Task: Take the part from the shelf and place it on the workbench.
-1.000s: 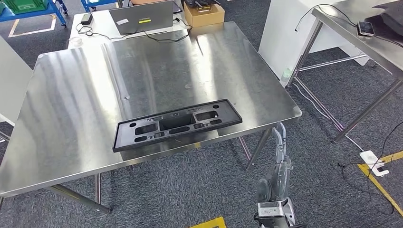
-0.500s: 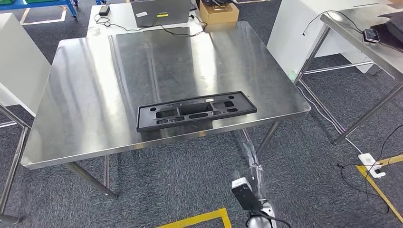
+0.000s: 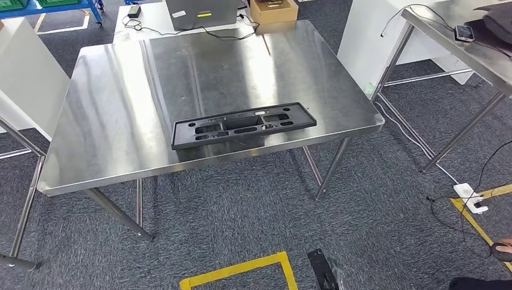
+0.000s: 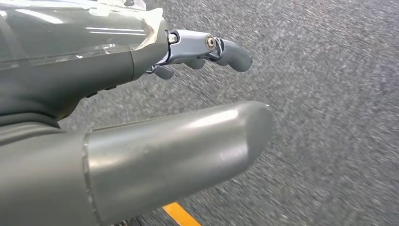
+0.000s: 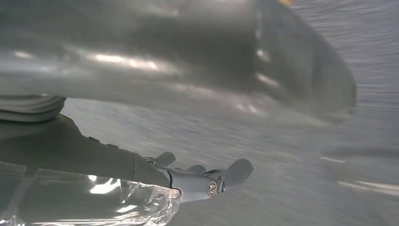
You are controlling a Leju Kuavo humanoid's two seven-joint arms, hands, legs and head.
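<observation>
The black plastic part (image 3: 243,125), a long flat frame with several cut-outs, lies flat near the front edge of the steel workbench (image 3: 108,109), right of its middle. Nothing touches it. In the left wrist view my left hand (image 4: 141,141) hangs over grey carpet, thumb and fingers (image 4: 230,52) apart and holding nothing. My right hand (image 5: 164,94) appears blurred in the right wrist view, also over carpet, its fingers (image 5: 211,181) spread and empty.
A laptop (image 3: 202,12) and a cardboard box (image 3: 275,9) sit beyond the workbench's far edge. A second steel table (image 3: 447,42) with a phone (image 3: 464,33) stands at the right. A power strip (image 3: 471,198) and cables lie on the floor, yellow tape (image 3: 241,272) in front.
The whole picture has shifted, so the camera has moved; the workbench now sits a little farther off. My right arm has dropped from the lower middle of the head view. The part stays put.
</observation>
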